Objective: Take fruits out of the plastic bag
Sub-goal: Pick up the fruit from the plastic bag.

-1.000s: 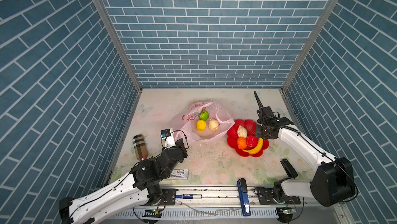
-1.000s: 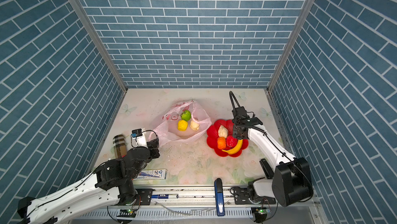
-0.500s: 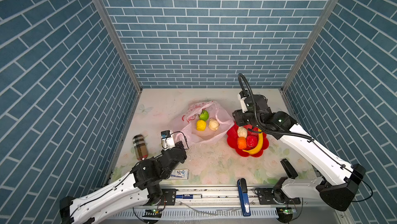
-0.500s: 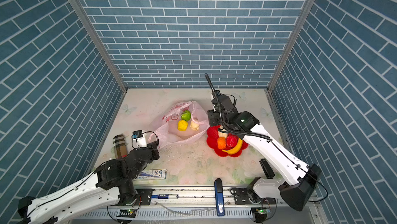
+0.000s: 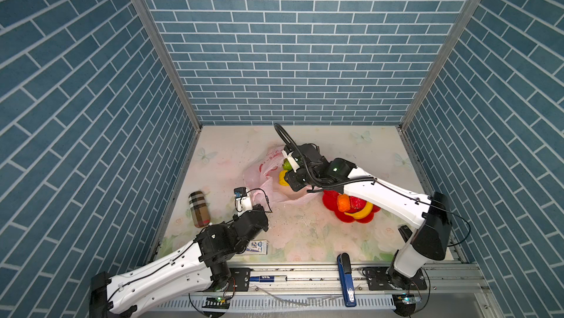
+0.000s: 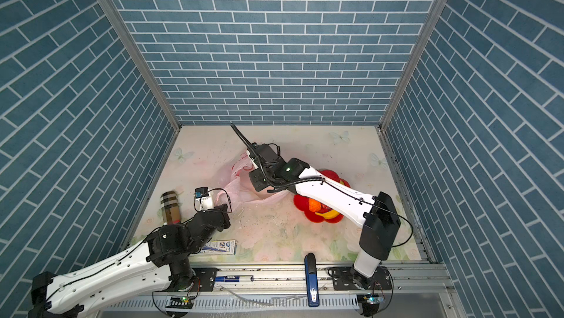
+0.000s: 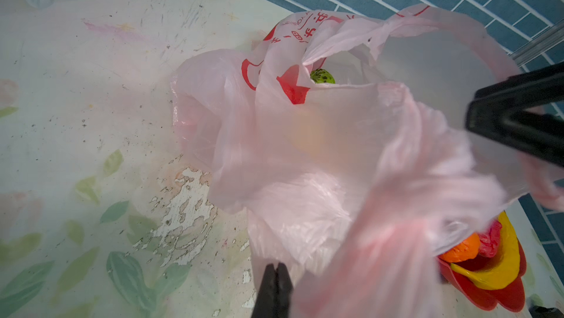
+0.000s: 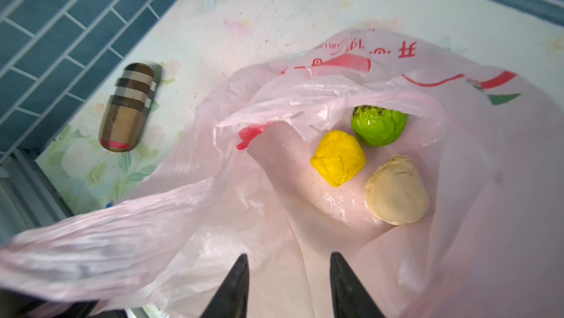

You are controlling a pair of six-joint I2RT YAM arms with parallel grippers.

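On the bench point(image 5: 381, 154), a pale floral and butterfly print that was scuffed and flaking white in patches, the plastic bag point(image 7: 305, 164) sat roughly mid-surface with its mouth pulled open. Blue brick-pattern walls point(image 5: 290, 57) boxed the whole thing in on three sides, with a metal rail point(image 5: 305, 276) along the front edge.

Inside the bag were the green ball point(image 8: 378, 125), the yellow lumpy one point(image 8: 338, 157) and a beige pointed one point(image 8: 396, 190), all close together. The left gripper point(image 7: 272, 283) was pressed together, pinching the bag's near edge. The right gripper point(image 8: 290, 280) hung over the opening with its jaws spread and nothing between them.

Just beside the bag, the red flower plate point(image 5: 331, 202) held the banana point(image 5: 361, 212), the orange one point(image 5: 343, 203) and the red one point(image 5: 355, 202). A plaid cylinder point(image 5: 199, 209) lay near the left wall, and a small carton point(image 5: 258, 246) and a blue stapler point(image 5: 346, 280) were down front.
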